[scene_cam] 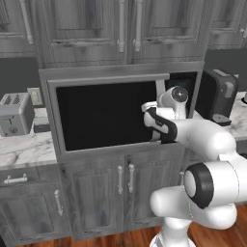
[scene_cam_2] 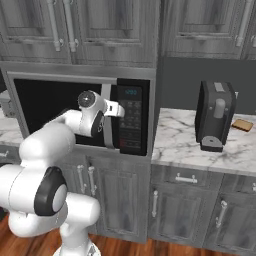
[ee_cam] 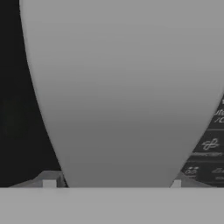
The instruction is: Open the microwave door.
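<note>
The microwave [scene_cam_2: 134,148] sits in a cabinet niche. Its black glass door [scene_cam: 106,113] [scene_cam_2: 50,100] stands flush or very nearly so. The door's vertical silver handle [scene_cam_2: 107,136] [scene_cam: 160,86] runs beside the black keypad strip [scene_cam_2: 131,120] [ee_cam: 210,144]. My gripper [scene_cam_2: 116,109] reaches in from the front at about mid-height of the handle. In the hand view the handle [ee_cam: 122,87] looms huge between my two fingertips [ee_cam: 49,183], which press against its sides; the gripper [ee_cam: 112,183] is shut on it.
A silver toaster [scene_cam: 15,113] stands on the marble counter at the left. A black coffee machine [scene_cam_2: 216,115] stands on the counter [scene_cam_2: 175,140] at the right, with a small brown item [scene_cam_2: 242,125] beside it. Grey wood cabinet doors [scene_cam: 120,24] hang above and below [scene_cam: 120,193].
</note>
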